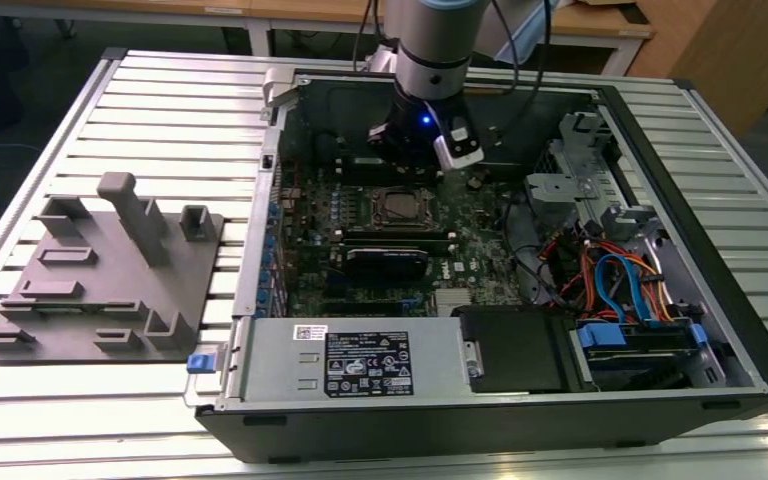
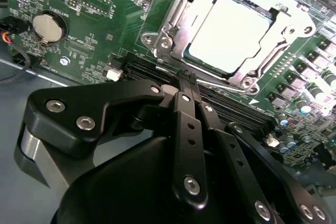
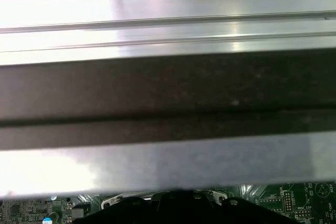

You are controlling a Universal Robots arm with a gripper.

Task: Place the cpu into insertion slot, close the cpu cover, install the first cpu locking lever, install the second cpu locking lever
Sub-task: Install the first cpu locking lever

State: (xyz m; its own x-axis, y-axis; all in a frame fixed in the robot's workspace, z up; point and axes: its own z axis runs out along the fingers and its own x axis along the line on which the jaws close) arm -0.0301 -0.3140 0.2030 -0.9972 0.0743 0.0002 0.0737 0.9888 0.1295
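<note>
In the second wrist view the cpu (image 2: 231,32) lies flat in the insertion slot (image 2: 176,11), its pale silver top showing through the window of the cpu cover (image 2: 286,24). The silver cover frame lies down around the chip. My gripper (image 2: 188,80) is shut, its two black fingers pressed together with nothing between them. Their tips stand just beside the socket's nearest edge, over the black memory slots (image 2: 236,111). In the exterior view the arm (image 1: 427,90) reaches down into the open case just behind the socket (image 1: 402,208).
The open computer case (image 1: 704,300) lies on a slatted metal table (image 1: 157,90). A grey power supply (image 1: 357,362) and drive cage with coloured cables (image 1: 624,290) fill its front. A grey fixture plate (image 1: 104,280) sits at the exterior view's left. A coin battery (image 2: 48,26) is on the board.
</note>
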